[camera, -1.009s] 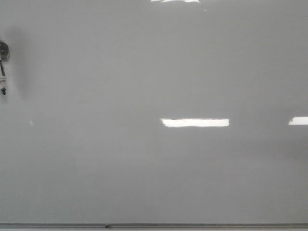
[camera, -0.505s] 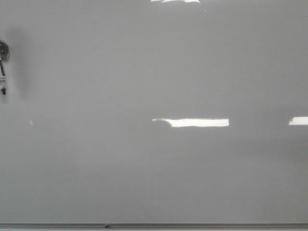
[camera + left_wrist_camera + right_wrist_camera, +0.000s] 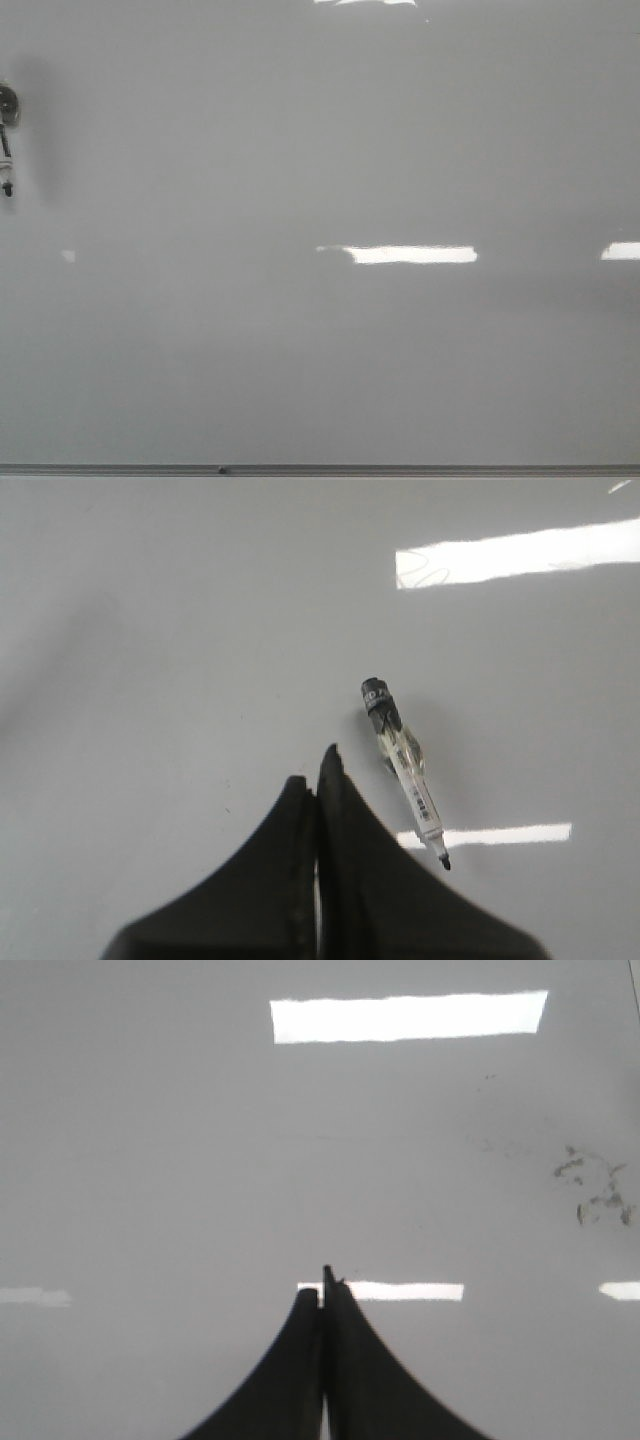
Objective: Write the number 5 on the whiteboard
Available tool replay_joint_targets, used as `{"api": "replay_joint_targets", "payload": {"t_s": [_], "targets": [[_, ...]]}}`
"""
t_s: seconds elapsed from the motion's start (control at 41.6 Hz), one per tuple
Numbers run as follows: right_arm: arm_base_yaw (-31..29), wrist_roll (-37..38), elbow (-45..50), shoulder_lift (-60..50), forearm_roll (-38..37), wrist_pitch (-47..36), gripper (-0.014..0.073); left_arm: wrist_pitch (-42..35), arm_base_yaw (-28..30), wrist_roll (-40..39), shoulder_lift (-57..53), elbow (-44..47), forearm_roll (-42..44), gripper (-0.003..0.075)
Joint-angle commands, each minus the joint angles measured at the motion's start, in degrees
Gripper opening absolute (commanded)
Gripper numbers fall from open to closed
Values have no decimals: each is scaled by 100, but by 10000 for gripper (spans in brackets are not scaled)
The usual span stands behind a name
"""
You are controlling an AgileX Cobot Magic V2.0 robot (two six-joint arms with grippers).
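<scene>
The whiteboard (image 3: 320, 150) fills the front view, glossy grey-white and blank; no number 5 shows in any view. A clear-bodied black marker (image 3: 7, 140) lies at the board's far left edge. In the left wrist view the marker (image 3: 405, 765) lies uncapped on the board (image 3: 150, 600), just beside my left gripper (image 3: 315, 770), which is shut and empty. My right gripper (image 3: 322, 1282) is shut and empty over bare board (image 3: 150, 1160). Neither gripper shows in the front view.
The board's thin grey frame edge (image 3: 400, 468) runs along the bottom of the front view. Faint dark smudges (image 3: 595, 1185) mark the board off to one side of my right gripper. Bright light reflections (image 3: 410, 255) lie on the surface.
Only the light reflections on the board shift slightly. The marker has not moved.
</scene>
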Motion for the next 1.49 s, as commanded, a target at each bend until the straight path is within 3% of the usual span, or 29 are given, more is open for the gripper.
{"api": "replay_joint_targets", "payload": {"t_s": [0.0, 0.216, 0.577, 0.937, 1.226, 1.298, 1.37, 1.466], "targets": [[-46, 3, -674, -120, -77, -168, -69, -473, -39, -96, -55, -559, -99, -20], [-46, 3, -2221, 299, -77, 1103, -69, 755, -39, -96, 315, -2104, -99, -20], [-46, -2, -4122, 1792, -77, 2286, -69, 3008, -39, -96, 1878, -4344, -99, -20], [-46, -2, -4184, 2968, -77, 2950, -69, 3646, -39, -96, 2717, -4424, -422, -20], [-46, -116, -4150, 3827, -77, 3333, -57, 3700, -39, -96, 3122, -4397, -497, -20], [-46, -165, -4150, 3972, -77, 3322, -5, 3710, -39, -56, 3206, -4372, -497, -19], [-33, -186, -4137, 4071, -77, 3351, 121, 3710, -39, 46, 3296, -4328, -497, 6], [-33, -191, -4112, 4149, -77, 3385, 333, 3710, -39, 132, 3418, -4305, -497, 125]]}}
